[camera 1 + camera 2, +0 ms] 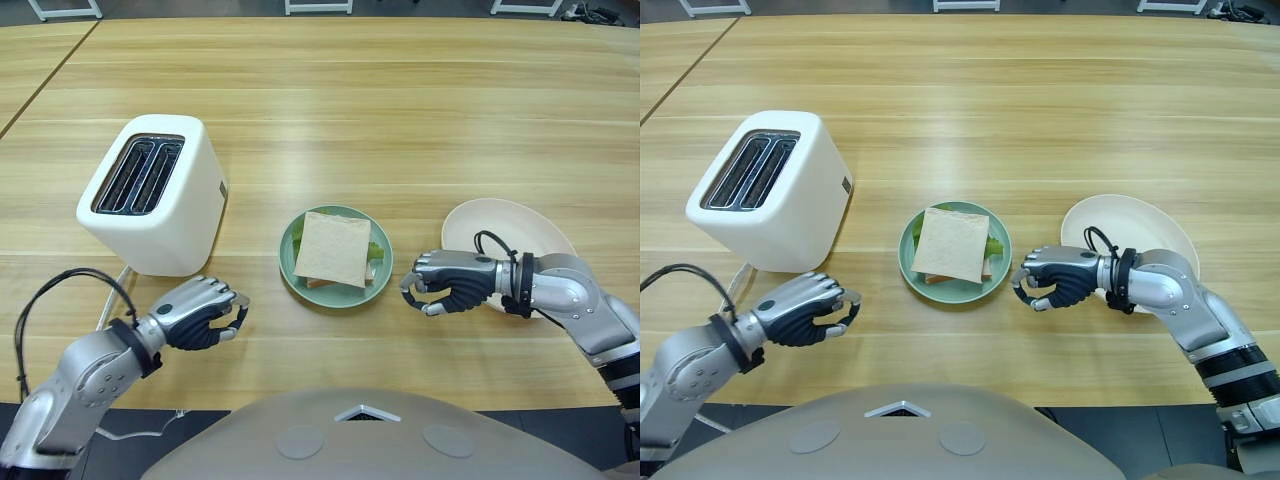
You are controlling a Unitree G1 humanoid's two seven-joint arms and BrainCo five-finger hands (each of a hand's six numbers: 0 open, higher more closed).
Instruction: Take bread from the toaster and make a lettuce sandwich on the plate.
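1. Sandwich position: the sandwich lies on the green plate, near the middle of the worktop; its top bread slice is pale, roughly square and lies flat; lettuce shows from under the slice at its right edge and its far left corner; a browner edge shows beneath the slice on its near side.

2. Right hand: the right hand is just right of the green plate, close to its rim but apart from it; the fingers are curled in toward the palm with nothing between them; the knuckles point toward the plate; the sandwich lies to the left of this hand, near it, with no contact.

3. Left hand: the left hand is at the near left of the worktop, just in front of the toaster; its fingers are curled together and grasp nothing; the sandwich lies to the right of this hand and slightly farther from the robot, with bare worktop between them.

4. Toaster: white, standing to the left of the green plate and apart from it; both slots face upward and look dark inside; a white cord runs from its near side toward the worktop edge, passing left of the left hand.

5. White dish: it rests to the right of the green plate, behind the right wrist; the forearm crosses its near rim.
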